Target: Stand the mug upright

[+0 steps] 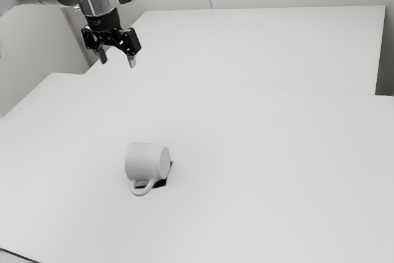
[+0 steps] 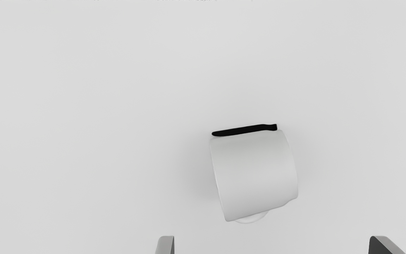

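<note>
Mug check: the smooth white mug (image 1: 143, 161) is lying on its side on the plain white table (image 1: 265, 170). Clock positions as on the exterior view: its looped white handle (image 1: 141, 191) is pointing to about 6 o'clock, and the end facing 3 o'clock is looking like the base (judged, not certain). A flat black patch (image 2: 244, 129) is showing along the mug's flank; nature not determined.

The black two-finger gripper (image 1: 117, 61) is hanging well above the table, between 11 and 12 o'clock of the mug. Jaws are standing wide apart, holding nothing.

Step in hand, as judged: approach to the mug. The next move is calling for centring over the body, descending and closing across it, then turning the mouth upward and lowering onto the base. Risk: the round wall may be rolling if nudged.
</note>
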You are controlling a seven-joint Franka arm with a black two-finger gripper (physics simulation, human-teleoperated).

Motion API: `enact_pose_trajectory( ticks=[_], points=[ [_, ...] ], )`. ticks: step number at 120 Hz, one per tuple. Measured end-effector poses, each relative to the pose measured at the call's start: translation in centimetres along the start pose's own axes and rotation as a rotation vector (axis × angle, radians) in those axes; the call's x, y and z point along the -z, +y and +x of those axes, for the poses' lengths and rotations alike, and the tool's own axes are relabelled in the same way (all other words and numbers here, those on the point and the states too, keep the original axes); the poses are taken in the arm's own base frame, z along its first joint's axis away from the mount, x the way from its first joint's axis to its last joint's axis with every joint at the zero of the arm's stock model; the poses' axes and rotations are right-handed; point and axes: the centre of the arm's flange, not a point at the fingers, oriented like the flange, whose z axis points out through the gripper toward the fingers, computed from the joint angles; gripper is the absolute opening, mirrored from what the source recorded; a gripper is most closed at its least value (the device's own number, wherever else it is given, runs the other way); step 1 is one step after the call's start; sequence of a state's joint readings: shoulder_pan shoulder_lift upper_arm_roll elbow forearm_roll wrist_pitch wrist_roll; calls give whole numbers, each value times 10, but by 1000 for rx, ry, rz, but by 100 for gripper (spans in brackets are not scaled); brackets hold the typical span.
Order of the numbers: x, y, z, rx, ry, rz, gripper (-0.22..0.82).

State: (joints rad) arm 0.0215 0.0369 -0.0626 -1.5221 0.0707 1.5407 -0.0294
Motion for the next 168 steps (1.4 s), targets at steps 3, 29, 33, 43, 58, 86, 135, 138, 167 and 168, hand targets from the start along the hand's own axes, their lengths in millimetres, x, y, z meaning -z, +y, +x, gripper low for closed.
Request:
enact_pose_trajectory(
  ticks=[3,29,33,43,58,86,135,138,167,168],
  points=[
    [0,1,0,-2,1,0,60],
    [1,15,0,-23,7,-3,60],
    [1,17,-2,-24,6,-7,60],
    [-3,18,-9,-24,-9,-14,60],
    [-16,16,-25,-17,-41,-19,60],
    [-60,-27,-42,74,-84,-36,60],
    [-149,-78,-64,229,-149,-264,60],
    [-154,-81,-64,232,-147,-285,60],
    [-211,-102,-63,207,-128,-458,60],
    [-213,-103,-63,206,-127,-463,60]
  ],
)
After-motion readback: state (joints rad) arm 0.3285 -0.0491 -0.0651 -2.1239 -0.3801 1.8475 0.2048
